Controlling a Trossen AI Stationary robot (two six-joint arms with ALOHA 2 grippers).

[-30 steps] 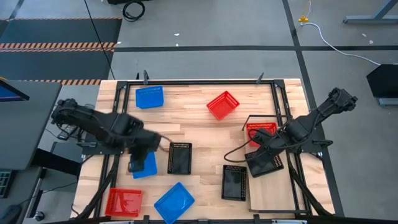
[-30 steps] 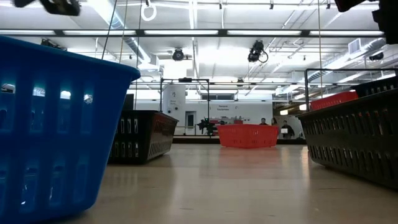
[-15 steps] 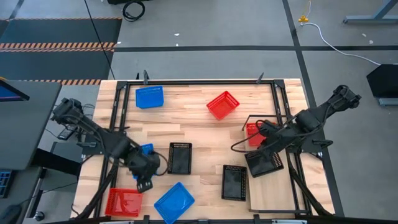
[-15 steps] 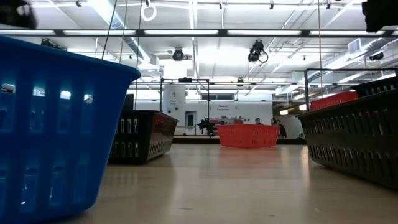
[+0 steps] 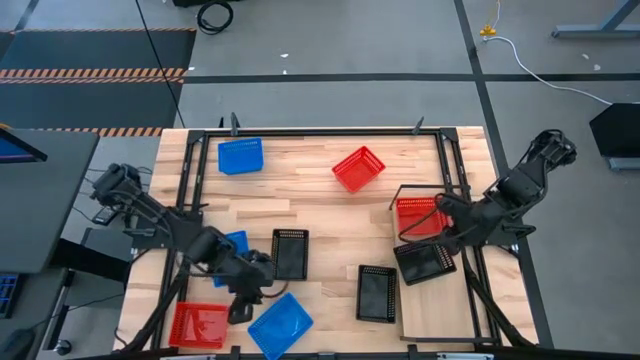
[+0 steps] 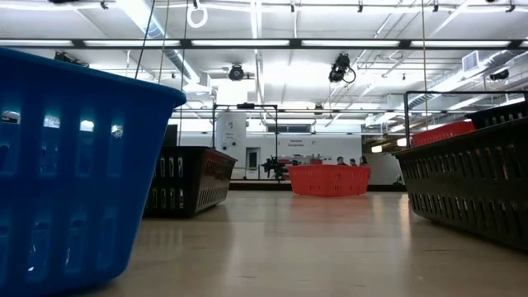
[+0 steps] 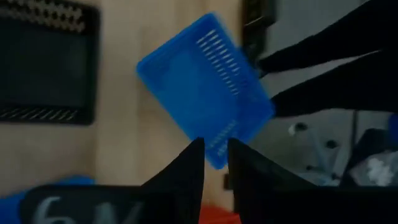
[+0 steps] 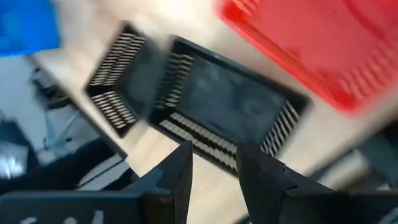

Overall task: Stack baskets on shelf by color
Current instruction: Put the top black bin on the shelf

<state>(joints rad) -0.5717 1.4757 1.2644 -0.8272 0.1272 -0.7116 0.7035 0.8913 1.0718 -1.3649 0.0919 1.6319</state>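
In the high view my left gripper (image 5: 243, 303) hovers near the table's near edge, between a red basket (image 5: 197, 325) and a blue basket (image 5: 281, 324). The left wrist view shows that blue basket (image 7: 205, 90) beyond the fingers, which stand a narrow gap apart with nothing in it. A second blue basket (image 5: 233, 247) lies partly under the left arm. My right gripper (image 5: 440, 236) is open above the shelf (image 5: 440, 315), between a red basket (image 5: 418, 214) and a black basket (image 5: 424, 263) on the board. The right wrist view shows that black basket (image 8: 230, 106) below.
Loose on the tabletop lie a blue basket (image 5: 240, 155) and a red basket (image 5: 358, 168) toward the far edge, and two black baskets (image 5: 289, 253) (image 5: 377, 293) in the middle. The shelf's near end is bare board. Black frame rails run along both table sides.
My left gripper has swung from above the blue basket at mid-left toward the near edge, ending beside the near blue basket. My right gripper has drawn back toward the table's right edge, uncovering more of the red basket on the shelf. No basket has visibly moved.
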